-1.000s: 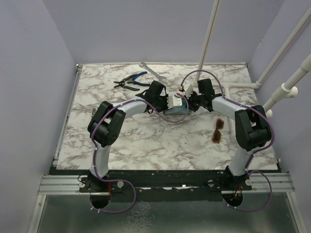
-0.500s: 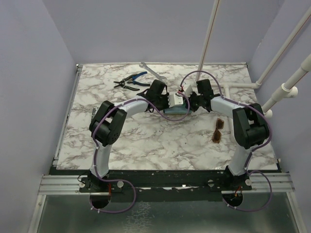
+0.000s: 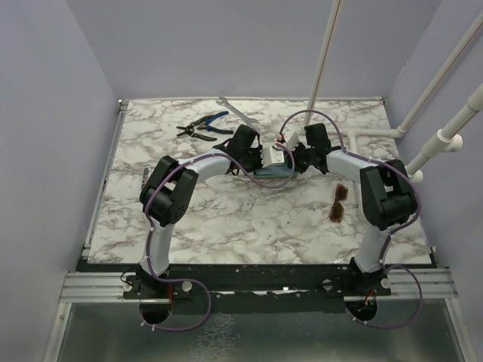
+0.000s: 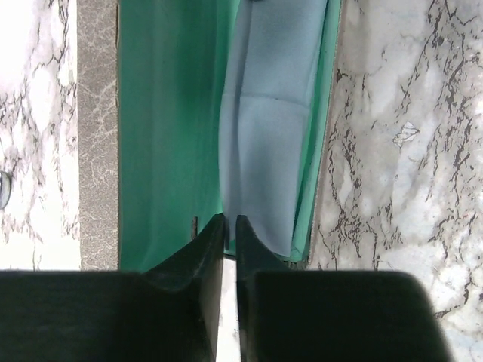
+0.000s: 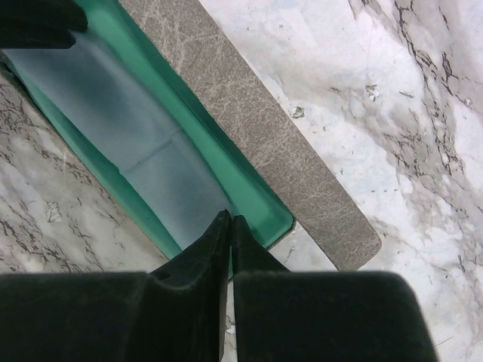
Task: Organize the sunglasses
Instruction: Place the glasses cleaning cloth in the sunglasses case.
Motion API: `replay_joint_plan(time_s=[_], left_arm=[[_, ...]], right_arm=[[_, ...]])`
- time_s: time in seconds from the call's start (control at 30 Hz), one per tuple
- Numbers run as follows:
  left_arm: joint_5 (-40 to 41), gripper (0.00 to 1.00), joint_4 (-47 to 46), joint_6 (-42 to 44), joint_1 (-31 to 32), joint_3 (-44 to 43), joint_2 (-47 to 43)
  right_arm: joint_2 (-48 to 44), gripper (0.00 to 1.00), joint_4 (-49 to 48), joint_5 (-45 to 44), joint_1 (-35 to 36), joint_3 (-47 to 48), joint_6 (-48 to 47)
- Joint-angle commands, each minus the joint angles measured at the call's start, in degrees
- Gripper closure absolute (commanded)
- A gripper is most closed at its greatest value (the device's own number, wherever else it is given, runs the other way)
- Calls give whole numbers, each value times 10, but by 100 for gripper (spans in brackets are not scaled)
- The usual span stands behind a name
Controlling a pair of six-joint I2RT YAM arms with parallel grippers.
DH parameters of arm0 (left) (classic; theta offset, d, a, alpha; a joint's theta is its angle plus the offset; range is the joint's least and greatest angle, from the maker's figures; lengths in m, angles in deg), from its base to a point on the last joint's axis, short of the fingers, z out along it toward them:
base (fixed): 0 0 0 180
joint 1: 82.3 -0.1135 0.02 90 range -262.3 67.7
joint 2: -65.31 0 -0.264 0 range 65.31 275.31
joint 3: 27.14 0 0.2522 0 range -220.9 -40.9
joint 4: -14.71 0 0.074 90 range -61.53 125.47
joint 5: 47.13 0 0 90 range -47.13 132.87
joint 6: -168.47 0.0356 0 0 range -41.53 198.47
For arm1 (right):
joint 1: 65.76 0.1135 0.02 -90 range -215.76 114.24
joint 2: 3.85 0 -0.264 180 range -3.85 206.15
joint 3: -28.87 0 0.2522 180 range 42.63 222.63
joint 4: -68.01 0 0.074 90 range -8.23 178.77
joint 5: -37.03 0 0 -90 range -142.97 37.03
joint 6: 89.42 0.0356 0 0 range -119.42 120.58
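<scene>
Both left fingers [image 4: 204, 249] and right fingers [image 5: 207, 249] nearly closed, empty, over green-lined case [image 4: 166, 113]; sunglasses [image 3: 337, 202] apart.

Marbled table [image 3: 226, 219] with sunglasses [image 3: 337, 202], open green-lined case [image 4: 166, 136], blue-handled pliers [image 3: 207, 124] and wrench [image 3: 235, 111].

no legible text, labels, brands, numbers or signs in view

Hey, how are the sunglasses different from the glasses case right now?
The sunglasses are amber-brown; the case is grey outside, green-lined. The sunglasses lie alone off to the right; the case sits mid-table with the left gripper and right gripper at its ends. The case lies open, holding a light blue cloth, not the sunglasses. Both rest on the marble table.
</scene>
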Motion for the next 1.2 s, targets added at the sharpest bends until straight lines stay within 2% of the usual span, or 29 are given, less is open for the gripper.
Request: replay_joint_plan(time_s=[0.0,0.1,0.6,0.77,0.83,0.93,1.03,1.17], left_arm=[[-4,81,11,-1,2,3,1],[-6,75,11,-1,2,7,-6],[-34,69,11,-12,2,9,-32],[-58,68,11,-5,2,18,-47],[-65,68,11,-2,2,25,-53],[-85,69,12,-3,-2,37,-70],[-109,69,12,-10,-10,55,-86],[-117,70,11,-20,-26,90,-115]], right_arm=[[18,91,2,4,-3,19,5],[19,85,4,6,-3,19,6],[-31,66,9,14,-3,12,29],[-51,65,20,38,-2,6,39],[-60,68,17,51,-2,-2,47],[-68,83,-8,88,-2,-18,81],[-62,92,-45,119,3,-28,122],[-41,97,-72,113,32,-32,135]])
